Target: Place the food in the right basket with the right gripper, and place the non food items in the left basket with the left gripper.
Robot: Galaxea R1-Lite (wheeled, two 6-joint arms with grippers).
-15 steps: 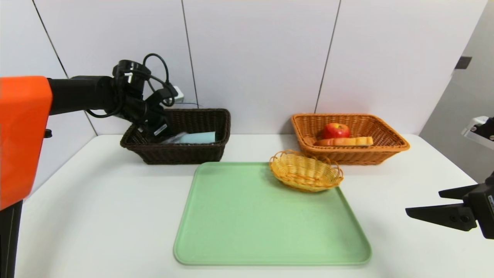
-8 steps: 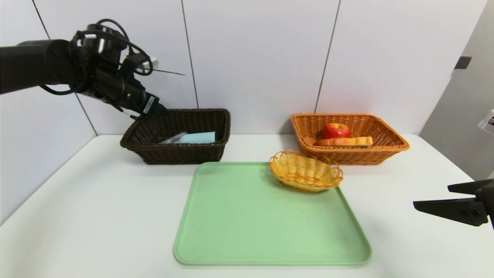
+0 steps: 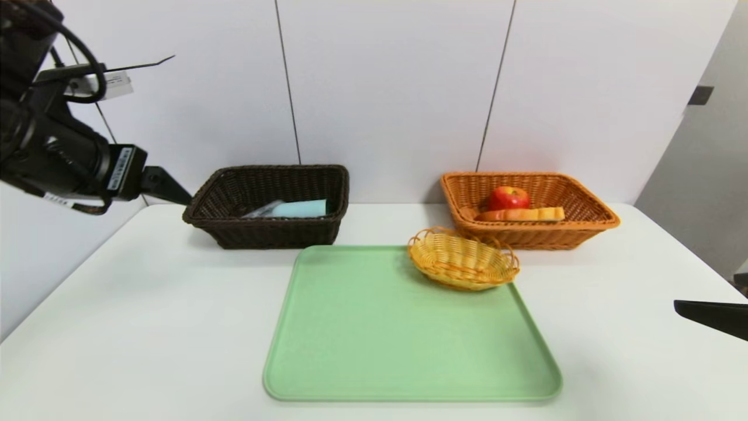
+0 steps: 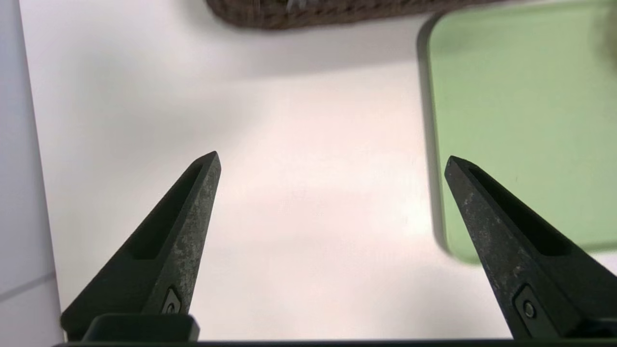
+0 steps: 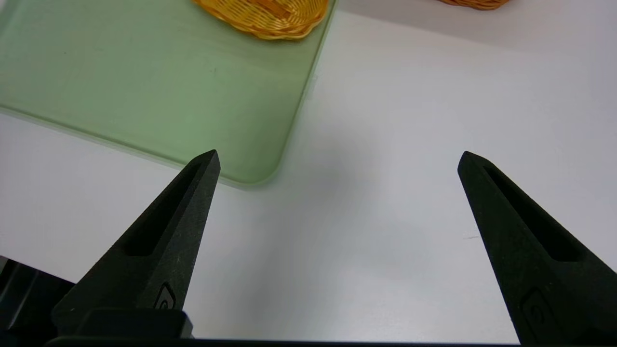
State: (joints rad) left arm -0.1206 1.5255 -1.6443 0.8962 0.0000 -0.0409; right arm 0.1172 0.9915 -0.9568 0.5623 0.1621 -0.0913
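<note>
The dark brown left basket (image 3: 274,233) holds a light blue item (image 3: 299,209) and a greyish one (image 3: 261,209). The orange right basket (image 3: 543,234) holds a red apple (image 3: 508,197) and a piece of bread (image 3: 520,214). My left gripper (image 4: 332,157) is raised at the far left, away from the dark basket (image 4: 337,12), open and empty above bare table. My right gripper (image 5: 338,153) is raised at the right table edge, open and empty. Only one of its fingers (image 3: 710,313) shows in the head view.
A green tray (image 3: 380,339) lies in the middle of the white table. A small yellow wicker basket (image 3: 461,258) sits on the tray's far right corner, just in front of the orange basket. The tray corner (image 5: 144,82) lies near my right gripper.
My left arm has pulled up and back to the left, out of the dark basket, with its fingers spreading wider. My right gripper has slid further right and up, mostly out of the head view.
</note>
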